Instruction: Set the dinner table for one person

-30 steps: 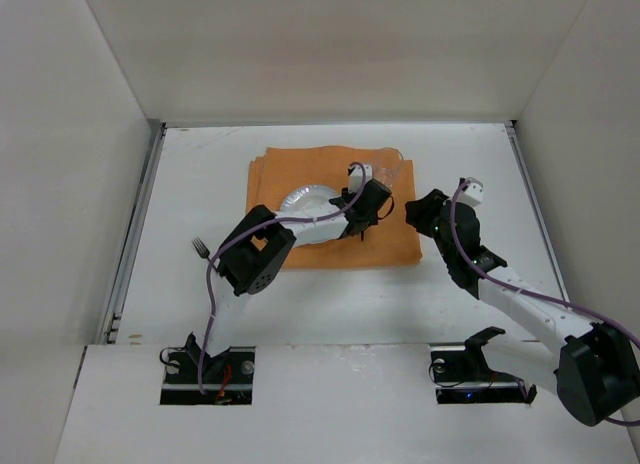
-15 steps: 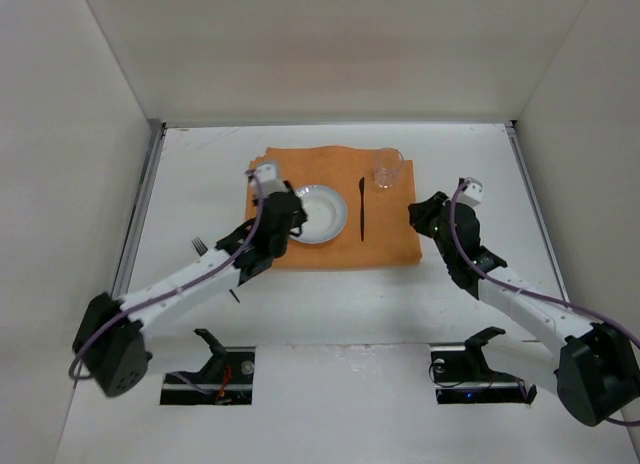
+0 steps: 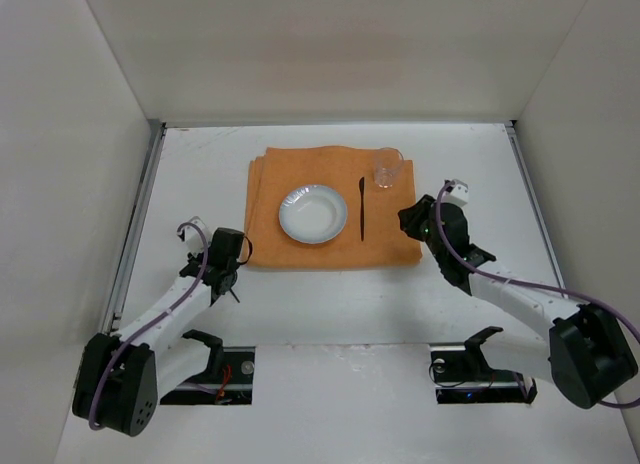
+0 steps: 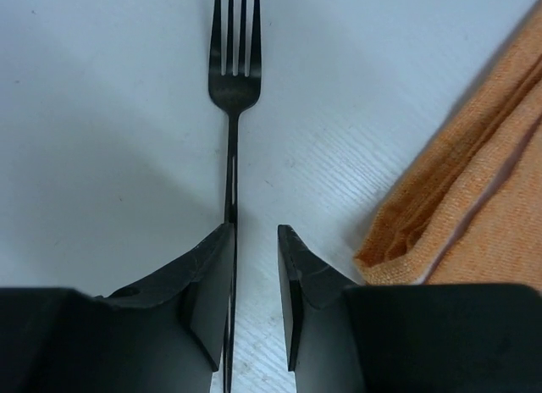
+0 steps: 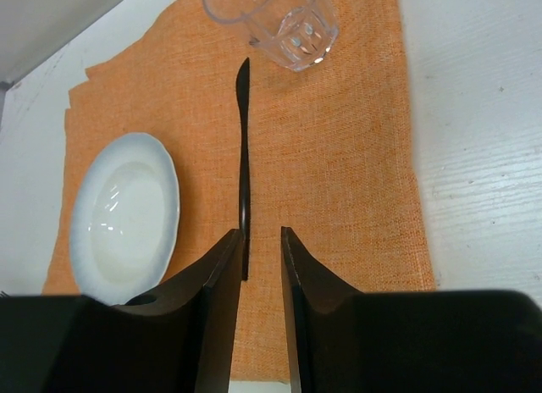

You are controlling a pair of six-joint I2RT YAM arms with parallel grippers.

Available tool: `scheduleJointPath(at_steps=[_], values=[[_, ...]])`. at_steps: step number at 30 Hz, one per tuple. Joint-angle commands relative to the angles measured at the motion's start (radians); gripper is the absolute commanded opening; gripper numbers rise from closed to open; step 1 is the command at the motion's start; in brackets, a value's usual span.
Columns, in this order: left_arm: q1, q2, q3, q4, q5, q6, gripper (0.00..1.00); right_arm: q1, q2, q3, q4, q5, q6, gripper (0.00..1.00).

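The dinner table [image 3: 200, 164] is the white surface. On it lies an orange mat [image 3: 330, 246] with a white plate [image 3: 313, 213], a black knife [image 3: 361, 206] to the plate's right and a clear glass [image 3: 386, 168] at the mat's far right corner. A black fork [image 4: 235, 80] lies on the bare table left of the mat. My left gripper [image 3: 225, 252] is low over its handle, jaws a little open [image 4: 256, 230], the handle beside the left finger. My right gripper [image 3: 412, 216] hovers over the mat's right edge, narrowly open and empty [image 5: 261, 232], to the right of the knife [image 5: 244, 147].
Thin metal rails run along the table's left [image 3: 140, 214] and right [image 3: 530, 204] edges, with white walls around. The mat's folded corner [image 4: 423, 232] lies close to the right of my left fingers. The plate [image 5: 127, 211] and glass [image 5: 284, 20] show ahead of my right gripper.
My left arm has drawn back from over the mat to the near left and now sits over the fork. The knife and glass are uncovered. My right gripper edged slightly left.
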Motion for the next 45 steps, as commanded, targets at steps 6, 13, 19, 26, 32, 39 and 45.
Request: scheduleJointPath(at_steps=[6,13,19,26,32,39,45], values=[[0.043,0.061,-0.034,0.031,0.051,-0.043,0.24,0.016,0.017,0.036,0.054,-0.014,-0.017,0.32],[0.078,0.098,-0.060,0.082,0.113,-0.054,0.23,0.016,0.010,0.034,0.054,-0.014,-0.019,0.32],[0.101,0.089,-0.073,0.102,0.145,-0.043,0.04,0.013,0.008,0.033,0.051,-0.011,-0.019,0.32],[0.029,-0.073,0.046,-0.017,0.062,0.099,0.01,0.016,0.011,0.031,0.052,-0.014,-0.019,0.33],[-0.149,0.003,0.228,0.005,-0.022,0.282,0.02,0.016,0.017,0.033,0.054,-0.014,-0.017,0.33],[-0.194,0.313,0.371,0.244,0.135,0.521,0.04,0.016,0.017,0.033,0.054,-0.009,-0.019,0.33],[-0.160,0.514,0.476,0.337,0.241,0.599,0.05,0.016,0.016,0.033,0.054,-0.008,-0.019,0.33]])
